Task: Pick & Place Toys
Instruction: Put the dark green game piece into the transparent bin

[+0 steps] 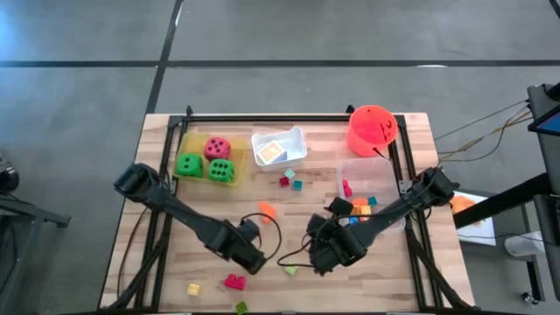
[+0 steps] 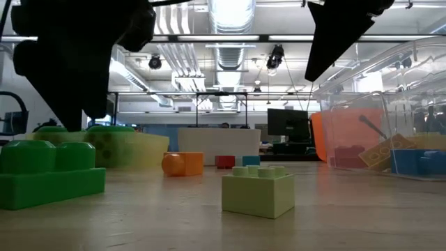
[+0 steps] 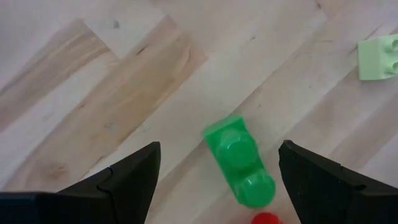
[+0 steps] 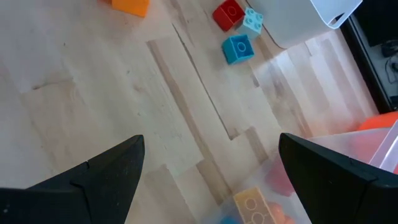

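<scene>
- Three dice (image 1: 206, 160), two green and one pink-red, sit in the yellow tray (image 1: 186, 145) at the table's far left.
- Left gripper (image 3: 217, 180) hangs over a green brick (image 3: 239, 163), fingers apart; the brick lies between them without touching, its long axis running diagonally, studs up.
- Right gripper (image 4: 208, 171), also spread wide and empty, hovers beside the clear tray (image 1: 372, 171).
- Pale green brick (image 2: 258, 189) lies near the front edge.

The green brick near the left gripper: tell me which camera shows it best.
The left wrist view: the green brick lies in full sight between the open left gripper fingers, studs up. The low view shows only its side, large at the left edge. In the high view I cannot pick it out with certainty. The right wrist view misses it.
</scene>
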Motion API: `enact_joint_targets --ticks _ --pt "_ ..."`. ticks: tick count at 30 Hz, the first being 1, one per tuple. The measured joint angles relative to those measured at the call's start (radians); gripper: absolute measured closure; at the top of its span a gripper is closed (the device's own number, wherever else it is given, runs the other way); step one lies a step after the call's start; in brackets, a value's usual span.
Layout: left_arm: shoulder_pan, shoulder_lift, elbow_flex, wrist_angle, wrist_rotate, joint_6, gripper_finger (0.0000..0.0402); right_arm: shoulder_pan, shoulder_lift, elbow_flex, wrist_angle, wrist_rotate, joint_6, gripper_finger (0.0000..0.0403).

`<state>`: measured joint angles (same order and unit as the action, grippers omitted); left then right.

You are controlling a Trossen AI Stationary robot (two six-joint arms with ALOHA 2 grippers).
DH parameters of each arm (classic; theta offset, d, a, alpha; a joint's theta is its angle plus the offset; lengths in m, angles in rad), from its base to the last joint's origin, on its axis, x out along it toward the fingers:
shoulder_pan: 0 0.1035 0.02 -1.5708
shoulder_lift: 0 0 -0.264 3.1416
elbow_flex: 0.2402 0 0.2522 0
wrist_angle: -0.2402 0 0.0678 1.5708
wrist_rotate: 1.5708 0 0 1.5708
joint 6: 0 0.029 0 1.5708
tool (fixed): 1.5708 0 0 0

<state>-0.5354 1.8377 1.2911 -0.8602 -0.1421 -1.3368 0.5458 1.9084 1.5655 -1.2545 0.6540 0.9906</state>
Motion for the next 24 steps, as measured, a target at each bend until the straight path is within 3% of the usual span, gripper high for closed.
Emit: enact_joint_targets --ticks 15,19,24 --pt "-0.003 0.109 -0.005 0.078 0.039 -0.037 0.0096 0.008 -0.011 -0.001 -0.021 0.009 -0.026 0.0039" --pt "-0.005 0.110 -0.005 0.079 0.046 -0.020 0.0130 0.008 -0.011 -0.002 -0.022 0.012 -0.026 0.0039" --pt "-0.005 0.110 -0.005 0.079 0.049 -0.001 0.0205 0.008 -0.011 -0.002 -0.022 0.022 -0.026 0.0039"
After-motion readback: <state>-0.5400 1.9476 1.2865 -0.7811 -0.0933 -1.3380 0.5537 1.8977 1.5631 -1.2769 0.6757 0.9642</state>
